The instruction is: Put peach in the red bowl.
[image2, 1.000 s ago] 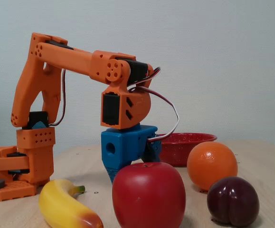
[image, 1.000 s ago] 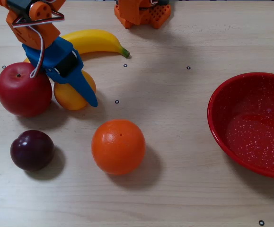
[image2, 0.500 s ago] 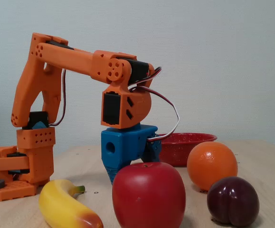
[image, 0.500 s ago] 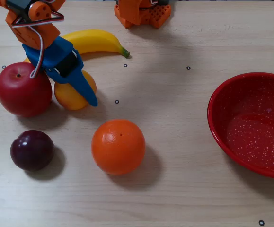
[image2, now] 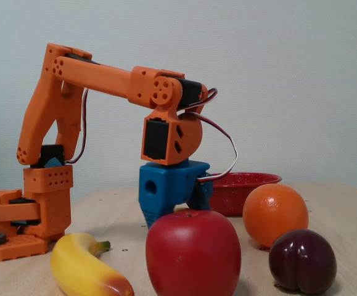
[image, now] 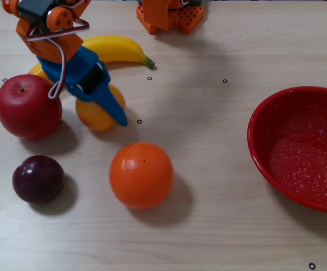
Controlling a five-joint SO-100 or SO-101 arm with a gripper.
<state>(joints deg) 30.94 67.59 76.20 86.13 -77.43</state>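
In the top-down fixed view, a banana (image: 115, 49) lies behind the pincer (image: 98, 107), an apple (image: 27, 106) left, plum (image: 38, 179) and orange (image: 141, 175) nearer.

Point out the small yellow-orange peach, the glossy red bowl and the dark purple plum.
Small yellow-orange peach (image: 91, 117), a fixed view, lower left side.
Glossy red bowl (image: 257, 121), a fixed view, left rim.
Dark purple plum (image: 38, 179), a fixed view, top centre.

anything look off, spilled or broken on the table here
Nothing stands out. The fruit look whole, the red bowl sits upright and empty, and the gripper is down around the peach beside the apple.
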